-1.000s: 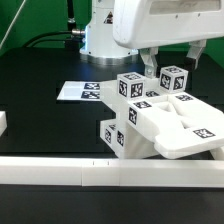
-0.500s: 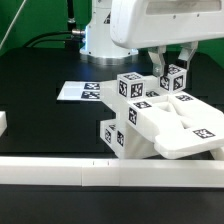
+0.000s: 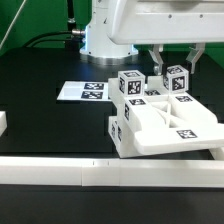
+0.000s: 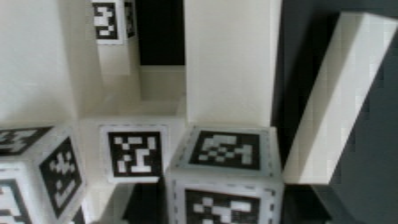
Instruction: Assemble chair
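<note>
The chair (image 3: 165,128) is a chunky white assembly with marker tags, sitting at the exterior view's right, its flat seat slab (image 3: 185,122) facing up. Two tagged legs stick up from its far side. My gripper (image 3: 177,68) comes down from above and is shut on the right-hand leg (image 3: 176,82), one finger on each side. The other leg (image 3: 131,86) stands free beside it. In the wrist view the held leg's tagged end (image 4: 224,150) fills the middle, and my fingers show at the bottom, on each side of it.
The marker board (image 3: 85,91) lies flat behind the chair, on the exterior view's left. Long white border rails (image 3: 60,175) run along the front, and a short white piece (image 3: 3,123) sits at the left edge. The robot's base (image 3: 100,35) stands at the back.
My fingers have closed from wide open onto the right-hand leg. The chair has since turned a little, its near end swinging toward the exterior view's left.
</note>
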Controlling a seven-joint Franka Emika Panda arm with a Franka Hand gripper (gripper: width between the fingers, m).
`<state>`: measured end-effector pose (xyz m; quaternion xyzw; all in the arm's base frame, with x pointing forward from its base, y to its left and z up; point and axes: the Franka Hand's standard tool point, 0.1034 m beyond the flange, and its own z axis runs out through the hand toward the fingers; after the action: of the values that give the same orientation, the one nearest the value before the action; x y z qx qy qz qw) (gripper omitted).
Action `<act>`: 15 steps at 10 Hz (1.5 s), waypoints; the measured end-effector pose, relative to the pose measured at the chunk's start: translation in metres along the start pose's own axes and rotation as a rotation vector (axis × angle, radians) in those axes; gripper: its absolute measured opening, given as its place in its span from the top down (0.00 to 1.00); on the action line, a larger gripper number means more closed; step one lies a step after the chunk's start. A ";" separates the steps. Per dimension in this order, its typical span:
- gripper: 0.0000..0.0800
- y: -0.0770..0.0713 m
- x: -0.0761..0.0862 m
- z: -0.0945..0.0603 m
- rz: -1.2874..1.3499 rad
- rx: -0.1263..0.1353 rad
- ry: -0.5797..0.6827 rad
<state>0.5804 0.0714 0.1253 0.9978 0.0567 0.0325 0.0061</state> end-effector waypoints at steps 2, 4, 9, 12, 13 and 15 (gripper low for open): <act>0.65 0.000 0.003 0.000 0.153 -0.002 0.017; 0.65 0.000 0.004 -0.001 0.283 0.000 0.019; 0.49 -0.004 0.005 -0.001 0.326 0.003 0.019; 0.21 -0.002 0.007 -0.001 0.152 0.001 0.031; 0.20 -0.002 0.007 -0.001 0.098 0.000 0.031; 0.19 0.001 0.006 0.003 -0.027 -0.005 0.028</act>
<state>0.5865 0.0713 0.1230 0.9964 0.0700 0.0468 0.0083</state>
